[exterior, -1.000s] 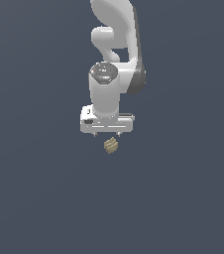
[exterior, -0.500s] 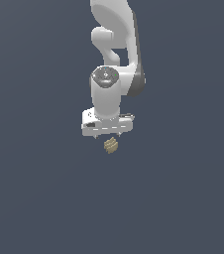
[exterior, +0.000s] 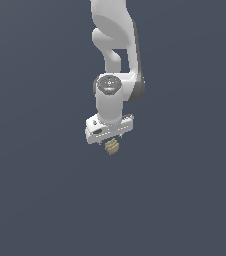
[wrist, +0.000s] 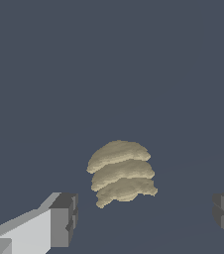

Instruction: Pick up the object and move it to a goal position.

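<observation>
The fingers (wrist: 64, 221) are spread wide, one dark pad seen at each side of the wrist view with a broad gap left between them, and nothing is gripped. This spread is judged to be kept so that the small piece can be taken in without being knocked aside. Between the two pads, and a little beyond their tips, the object (wrist: 121, 172) is seen: a tan, ridged lump of stacked folds, touched by neither pad. It is off-centre in the gap, nearer the left pad, which suggests that the fingers are not yet lined up over it, so that a closing now would not meet it evenly from both sides.

In the exterior view the gripper (exterior: 111, 138) is pointed downward from the white arm (exterior: 116, 40), and the object (exterior: 112, 146) is found just below the finger ends, close under them. Whether it is rested on the dark counter (exterior: 45, 200) cannot be told for certain, since no shadow or edge is shown. The grasp is judged not yet made; a short descent seems called for before the pads are shut. No goal marker is visible.
</observation>
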`<state>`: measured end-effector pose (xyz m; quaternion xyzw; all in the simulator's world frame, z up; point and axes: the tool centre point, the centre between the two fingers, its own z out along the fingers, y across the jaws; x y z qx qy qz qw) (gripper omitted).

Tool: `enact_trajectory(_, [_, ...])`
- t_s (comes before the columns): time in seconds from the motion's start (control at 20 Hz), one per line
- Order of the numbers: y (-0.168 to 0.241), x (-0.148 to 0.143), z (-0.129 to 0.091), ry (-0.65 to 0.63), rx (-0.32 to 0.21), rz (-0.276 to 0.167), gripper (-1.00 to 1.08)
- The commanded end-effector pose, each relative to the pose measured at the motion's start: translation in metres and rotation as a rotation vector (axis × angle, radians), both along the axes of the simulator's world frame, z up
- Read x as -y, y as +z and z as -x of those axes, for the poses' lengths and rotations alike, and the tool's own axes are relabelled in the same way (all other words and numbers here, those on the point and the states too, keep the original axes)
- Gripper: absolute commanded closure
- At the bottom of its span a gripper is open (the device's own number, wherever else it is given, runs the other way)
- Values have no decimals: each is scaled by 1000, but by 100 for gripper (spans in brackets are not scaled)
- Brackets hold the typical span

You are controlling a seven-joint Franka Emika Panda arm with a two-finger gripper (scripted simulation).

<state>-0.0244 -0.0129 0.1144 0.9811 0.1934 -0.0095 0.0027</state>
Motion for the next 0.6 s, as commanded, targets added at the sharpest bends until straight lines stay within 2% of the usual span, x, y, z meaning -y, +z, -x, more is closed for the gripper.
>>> enact_trajectory(0.0, [-7,-2,2,65,4,-3,-92])
enact_trajectory(0.55, [-23,-8,6,223,15,-10,-92])
